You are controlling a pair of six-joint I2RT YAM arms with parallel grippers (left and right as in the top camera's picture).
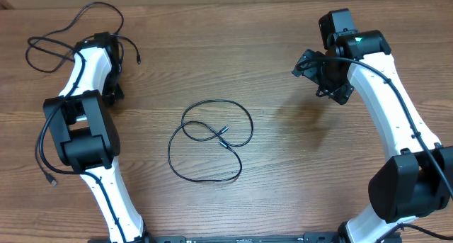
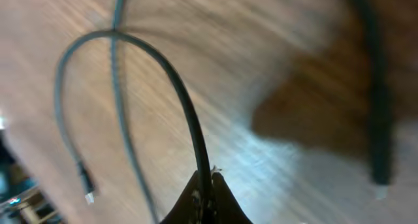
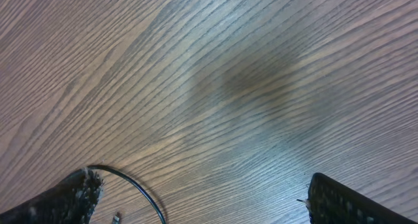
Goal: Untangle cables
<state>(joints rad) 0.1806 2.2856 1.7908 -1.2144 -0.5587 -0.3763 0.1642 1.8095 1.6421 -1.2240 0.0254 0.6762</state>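
though blurred in the left wrist view, shows the left gripper (image 2: 204,185) pinched fully shut on a thin black cable (image 2: 189,113) arching up from between its tips, wrist low at the left side of the table (image 1: 283,165), forearm stretched away from a folded elbow. finds the right gripper (image 3: 209,204) spread wide on nothing, arm bent inward from the right. places a loose tangle (image 1: 48,37) by the left wrist, a looped cable (image 1: 221,131) at mid-table.
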